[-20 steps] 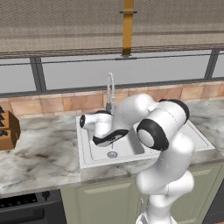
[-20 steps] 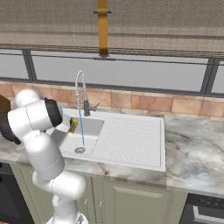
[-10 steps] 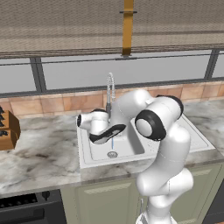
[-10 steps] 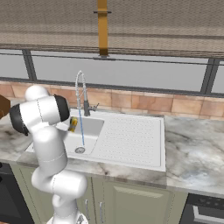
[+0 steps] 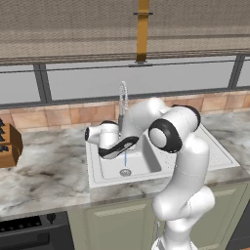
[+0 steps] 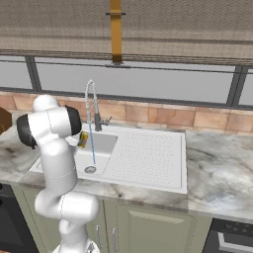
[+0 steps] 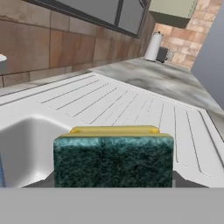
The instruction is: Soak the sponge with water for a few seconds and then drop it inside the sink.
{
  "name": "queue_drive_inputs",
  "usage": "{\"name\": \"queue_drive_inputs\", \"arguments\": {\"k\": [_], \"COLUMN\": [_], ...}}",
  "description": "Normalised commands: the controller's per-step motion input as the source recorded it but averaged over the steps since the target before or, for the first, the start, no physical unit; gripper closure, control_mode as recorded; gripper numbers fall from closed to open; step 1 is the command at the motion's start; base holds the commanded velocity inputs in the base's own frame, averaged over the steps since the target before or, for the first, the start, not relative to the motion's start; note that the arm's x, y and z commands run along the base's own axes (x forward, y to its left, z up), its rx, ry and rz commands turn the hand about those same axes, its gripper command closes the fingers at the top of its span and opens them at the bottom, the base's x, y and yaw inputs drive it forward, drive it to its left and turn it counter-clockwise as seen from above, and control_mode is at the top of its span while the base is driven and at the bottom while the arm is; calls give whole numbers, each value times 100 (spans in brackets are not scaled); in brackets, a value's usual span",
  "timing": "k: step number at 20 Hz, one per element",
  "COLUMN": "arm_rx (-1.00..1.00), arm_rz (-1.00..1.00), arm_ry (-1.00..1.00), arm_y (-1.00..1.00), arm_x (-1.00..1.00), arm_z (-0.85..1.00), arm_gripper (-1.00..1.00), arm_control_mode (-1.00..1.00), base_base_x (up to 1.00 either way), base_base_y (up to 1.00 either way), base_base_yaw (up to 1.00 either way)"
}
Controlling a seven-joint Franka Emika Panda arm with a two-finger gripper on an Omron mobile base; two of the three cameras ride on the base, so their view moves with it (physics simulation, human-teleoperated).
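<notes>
The sponge (image 7: 113,159), yellow with a dark green scouring face, is held between the shut jaws of my gripper (image 7: 113,180), and its green face fills the lower middle of the hand view. From the right base, the sponge (image 6: 83,139) hangs over the left part of the sink (image 6: 105,143), close beside the thin blue water (image 6: 92,146) falling from the faucet (image 6: 90,101). Whether the water touches the sponge I cannot tell. From the left base my arm hides the sponge, while the water (image 5: 125,159) drops to the drain (image 5: 125,172).
The ribbed drainboard (image 6: 148,154) joins the basin on the right. A brown knife block (image 5: 7,145) stands at the far left of the marble counter (image 5: 44,171). A paper towel roll (image 7: 153,46) stands far off by the tiled wall.
The arm's elbow and upper links have swung left and straightened up. The hand and the sponge stay at about the same spot beside the stream.
</notes>
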Motion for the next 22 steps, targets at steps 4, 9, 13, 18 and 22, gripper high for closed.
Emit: {"name": "queue_drive_inputs", "arguments": {"k": [4,9,13,18,22], "arm_rx": [0,0,0,0,0], "arm_rz": [0,0,0,0,0], "arm_ry": [0,1,2,0,1], "arm_y": [0,0,0,0,0], "arm_x": [15,23,39,32,34], "arm_z": [-9,-23,-27,-16,-15], "arm_gripper": [100,100,100,100,100], "arm_control_mode": [-100,-100,-100,-100,-100], "base_base_x": [0,0,0,0,0], "base_base_y": [0,0,0,0,0], "base_base_yaw": [0,0,0,0,0]}}
